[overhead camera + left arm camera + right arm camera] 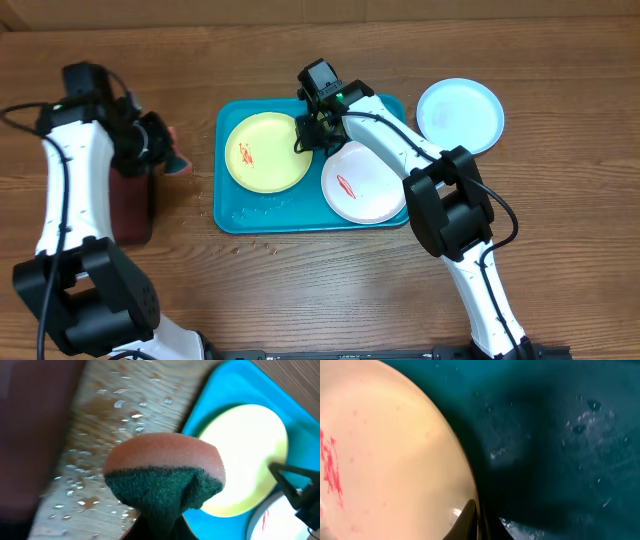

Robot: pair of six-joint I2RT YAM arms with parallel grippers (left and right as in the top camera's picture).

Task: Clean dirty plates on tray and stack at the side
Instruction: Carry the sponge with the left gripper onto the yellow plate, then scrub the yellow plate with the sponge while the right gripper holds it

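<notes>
The turquoise tray [238,212] holds the yellow-green plate [262,160] on the left and the white plate [362,185] on the right, each with a red smear. The light blue plate [460,115] lies on the table right of the tray. My right gripper [308,133] is shut on the yellow-green plate's right rim [420,460]; one finger lies on top of the rim, the other under it. My left gripper [160,150] is left of the tray and shut on an orange and green sponge [165,472].
A maroon tray [130,205] stands at the left under my left arm. Water drops and crumbs [90,425] lie on the wood between it and the turquoise tray. Water drops also sit on the tray floor [580,425].
</notes>
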